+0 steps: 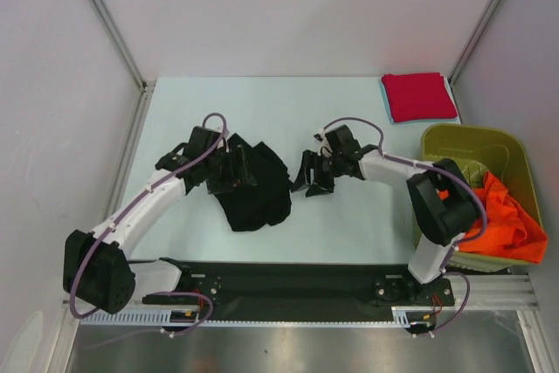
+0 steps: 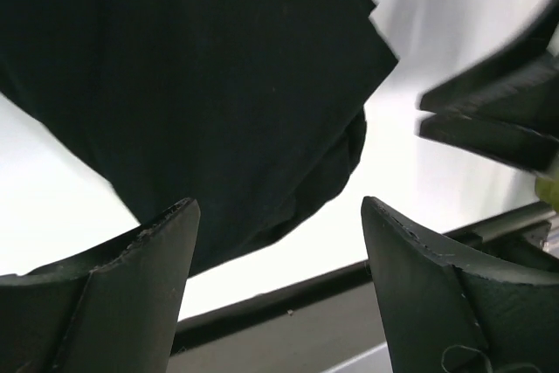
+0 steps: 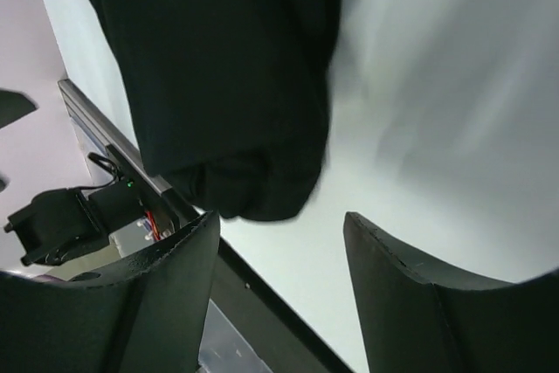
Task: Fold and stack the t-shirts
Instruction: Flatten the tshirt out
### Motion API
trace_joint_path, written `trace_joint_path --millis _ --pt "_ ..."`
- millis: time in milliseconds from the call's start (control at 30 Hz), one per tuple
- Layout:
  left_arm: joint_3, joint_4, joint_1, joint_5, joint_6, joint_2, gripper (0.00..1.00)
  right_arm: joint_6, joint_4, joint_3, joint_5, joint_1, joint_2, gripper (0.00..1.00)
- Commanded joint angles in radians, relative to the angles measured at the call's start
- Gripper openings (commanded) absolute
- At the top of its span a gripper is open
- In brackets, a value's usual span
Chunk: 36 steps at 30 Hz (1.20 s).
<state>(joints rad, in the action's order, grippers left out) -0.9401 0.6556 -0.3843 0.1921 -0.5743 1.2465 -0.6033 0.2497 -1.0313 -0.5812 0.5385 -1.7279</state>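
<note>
The black shirt (image 1: 258,194) lies bunched up in the middle of the table (image 1: 262,111). The left gripper (image 1: 229,172) hangs over its left part, fingers spread, holding nothing. The right gripper (image 1: 313,183) is just beside its right edge, spread and empty too. To do this well, each should pinch one edge only, then pull apart gently until the shirt lies flat. The red shirt (image 1: 419,96) sits folded far right. The orange shirt (image 1: 507,216) is in the bin (image 1: 472,139).

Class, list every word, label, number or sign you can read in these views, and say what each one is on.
No text can be read. The black t-shirt, red t-shirt, orange t-shirt and olive-green bin show no visible print or label.
</note>
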Motion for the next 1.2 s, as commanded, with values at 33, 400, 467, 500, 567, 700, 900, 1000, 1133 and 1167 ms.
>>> trace_joint_path --millis 33,400,467,500,567,700,900,1000,1133,1167 --pt "-0.009 -0.043 0.054 -0.03 0.086 -0.104 0.81 0.051 -0.105 -0.148 -0.097 -0.003 -0.113 0.64" --pt "-0.078 0.019 0.165 0.015 0.179 -0.068 0.83 0.006 -0.107 -0.254 -0.125 -0.012 -0.283 0.43" --pt "-0.08 0.009 0.16 0.042 0.177 -0.074 0.83 0.057 -0.058 -0.266 -0.079 -0.011 -0.276 0.51" --pt "-0.068 0.013 0.159 0.05 0.169 -0.094 0.83 0.078 0.013 -0.288 -0.039 -0.011 -0.274 0.54" --pt "-0.037 -0.002 0.157 0.072 0.13 -0.139 0.83 0.122 0.06 -0.288 0.006 -0.008 -0.263 0.55" --pt "0.119 -0.033 0.157 0.145 0.029 -0.338 0.83 0.151 0.051 -0.251 0.006 -0.009 -0.281 0.57" --pt "0.169 0.025 0.159 0.135 -0.024 -0.524 0.83 0.125 -0.035 -0.256 -0.032 0.005 -0.299 0.2" --pt "0.143 0.056 0.159 0.13 -0.045 -0.559 0.83 0.125 0.018 -0.257 0.015 -0.021 -0.228 0.0" --pt "0.11 0.079 0.159 0.089 -0.026 -0.564 0.83 0.221 0.288 -0.299 0.329 -0.106 0.017 0.0" --pt "0.1 0.081 0.159 0.084 -0.019 -0.556 0.84 0.25 0.375 -0.331 0.433 -0.124 0.071 0.0"
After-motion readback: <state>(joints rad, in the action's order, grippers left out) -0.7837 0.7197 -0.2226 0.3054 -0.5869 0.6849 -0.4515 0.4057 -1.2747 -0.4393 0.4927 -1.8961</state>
